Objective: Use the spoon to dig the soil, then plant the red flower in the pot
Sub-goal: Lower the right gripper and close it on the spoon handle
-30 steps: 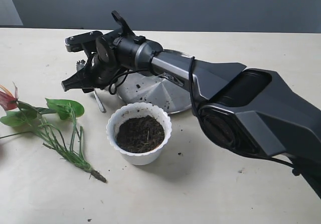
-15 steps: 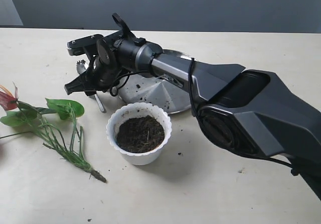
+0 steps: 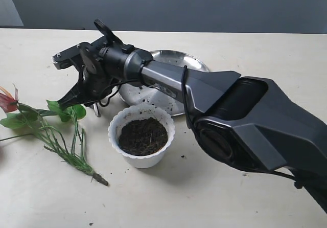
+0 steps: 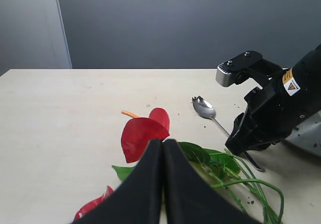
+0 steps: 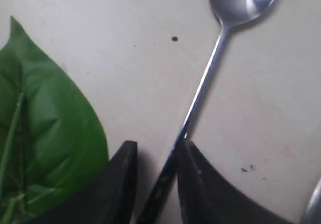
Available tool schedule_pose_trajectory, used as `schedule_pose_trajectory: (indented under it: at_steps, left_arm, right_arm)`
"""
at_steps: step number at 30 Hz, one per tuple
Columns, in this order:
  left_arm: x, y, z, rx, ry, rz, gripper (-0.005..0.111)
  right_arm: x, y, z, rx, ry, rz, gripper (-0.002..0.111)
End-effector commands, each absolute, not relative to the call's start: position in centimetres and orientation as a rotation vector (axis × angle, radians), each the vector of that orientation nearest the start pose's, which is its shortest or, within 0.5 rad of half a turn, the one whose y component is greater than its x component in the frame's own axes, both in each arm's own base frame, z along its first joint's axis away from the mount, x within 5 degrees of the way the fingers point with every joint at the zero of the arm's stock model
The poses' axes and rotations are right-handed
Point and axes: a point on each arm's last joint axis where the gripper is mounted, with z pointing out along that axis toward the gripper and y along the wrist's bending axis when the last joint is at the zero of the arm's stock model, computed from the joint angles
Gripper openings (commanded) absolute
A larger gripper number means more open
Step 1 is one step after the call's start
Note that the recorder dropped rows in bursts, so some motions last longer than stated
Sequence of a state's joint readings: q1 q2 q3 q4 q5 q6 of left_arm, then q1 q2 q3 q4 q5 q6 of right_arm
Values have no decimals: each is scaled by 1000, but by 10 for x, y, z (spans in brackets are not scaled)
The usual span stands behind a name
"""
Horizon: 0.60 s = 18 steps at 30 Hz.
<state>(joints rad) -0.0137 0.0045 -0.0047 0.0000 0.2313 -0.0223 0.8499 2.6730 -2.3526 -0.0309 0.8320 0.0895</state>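
While the right arm reaches across the tabletop (image 3: pixel 214 197) to the left side of the exterior view, its right claw (image 3: pixel 69 101) points down at the handle of the spoon, tips just above the tabletop. From the right wrist view the two fingers (image 5: pixel 115 184) stand a little apart with the handle of the spoon (image 5: pixel 220 38) running through the narrow gap between them; whether the pads press the handle cannot be told. The spoon lies flat on the tabletop, bowl away from the claw, a broad leaf just beside the handle.

The flower lies on its side at the left of the exterior view, red blooms at the far left edge, grassy sprigs and stem end trailing toward the pot (image 3: pixel 141 136). The pot stands upright near the middle, filled with soil (image 3: pixel 143 135), apart from the flower's stem. Behind the pot sits a steel plate (image 3: pixel 176 59) with dark crumbs scattered on it, partly hidden by the arm.

Seen from the left wrist view, the left claw (image 4: pixel 163 148) is clenched, fingers pressed together with nothing between them, hovering above the red bloom and leaves. That view also shows the spoon (image 4: pixel 213 118) beyond the flower and the right claw beside it.
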Motion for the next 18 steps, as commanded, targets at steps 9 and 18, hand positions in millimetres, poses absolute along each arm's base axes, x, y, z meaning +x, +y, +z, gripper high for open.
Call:
schedule_pose_trajectory:
  at_steps: [9,18]
  left_arm:
    - [56,-1,193,0,1709,-32,1]
    - [56,-1,193,0,1709,-32,1]
  right_arm:
    - [363,402,88,-1117,2653,70,-1]
    - [359,396,89,-1168,2704,5,-1]
